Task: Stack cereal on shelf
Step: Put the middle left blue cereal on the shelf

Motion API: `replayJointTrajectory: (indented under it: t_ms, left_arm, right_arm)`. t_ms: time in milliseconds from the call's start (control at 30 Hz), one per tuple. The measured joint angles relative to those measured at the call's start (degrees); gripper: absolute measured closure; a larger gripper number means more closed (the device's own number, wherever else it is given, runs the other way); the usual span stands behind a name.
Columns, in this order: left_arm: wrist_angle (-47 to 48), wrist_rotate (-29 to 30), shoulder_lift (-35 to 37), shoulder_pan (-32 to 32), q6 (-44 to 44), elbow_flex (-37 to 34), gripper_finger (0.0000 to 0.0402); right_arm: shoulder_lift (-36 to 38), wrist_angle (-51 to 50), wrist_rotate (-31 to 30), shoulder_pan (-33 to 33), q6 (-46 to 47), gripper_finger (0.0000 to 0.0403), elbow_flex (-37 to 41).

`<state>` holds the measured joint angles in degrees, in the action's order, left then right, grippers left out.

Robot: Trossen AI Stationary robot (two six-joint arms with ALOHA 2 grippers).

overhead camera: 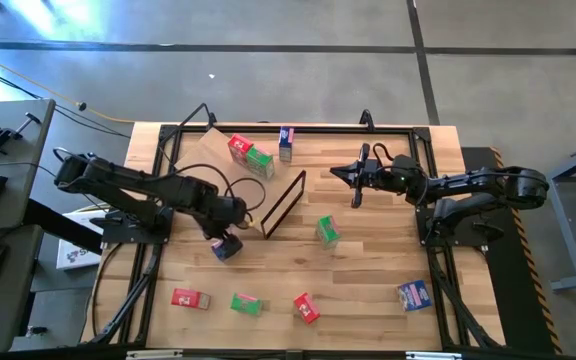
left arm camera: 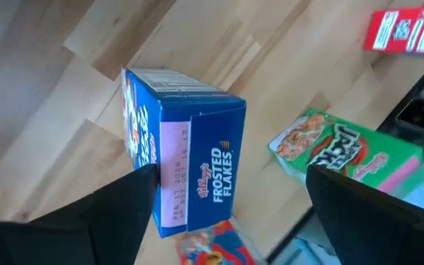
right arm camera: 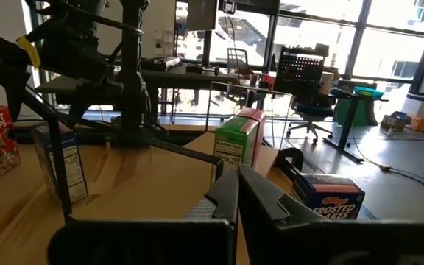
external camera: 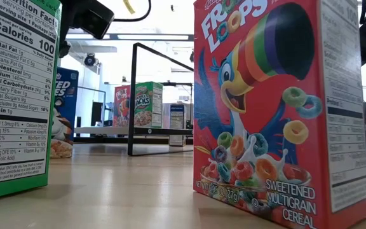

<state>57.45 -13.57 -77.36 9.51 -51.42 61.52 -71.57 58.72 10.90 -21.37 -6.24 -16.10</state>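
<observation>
Cereal boxes (overhead camera: 250, 155) crowd the shelf (overhead camera: 230, 170); its frame (overhead camera: 283, 203) stands beside

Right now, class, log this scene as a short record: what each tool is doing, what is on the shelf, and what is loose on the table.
left tool: open above a blue Frosted Flakes box
right tool: shut, empty, raised beside the shelf
shelf: holds a red box and a green box
loose on table: red box, green box, red box, blue box, green box
</observation>
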Motion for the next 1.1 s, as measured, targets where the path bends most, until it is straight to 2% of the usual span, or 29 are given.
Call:
replayJointTrajectory:
  t_ms: [100,400,733,933,1100]
  left_arm:
    - [1.17,2.57,-0.7,1.43,0.88,0.0,0.0059]
    - [2.79,5.45,-5.64,5.52,3.14,-0.02,0.0059]
    - [6.5,5.14,-11.88,6.0,2.45,-0.04,0.0074]
    - [6.0,5.84,-11.59,5.94,2.11,-0.04,0.0096]
    - [5.51,11.51,-8.69,5.91,0.97,-0.04,0.0113]
  right_arm:
    - [0.0,-0.5,-0.01,0.0,-0.04,0.0403,0.0]
    - [-0.07,-1.1,-0.38,0.0,-0.13,0.0403,0.0]
    - [-0.04,-1.15,-0.43,0.0,-0.13,0.0403,0.0]
    - [-0.04,-1.09,-0.44,0.0,-0.13,0.0403,-0.02]
    - [-0.04,-1.12,-0.47,0.0,-0.12,0.0403,0.0]
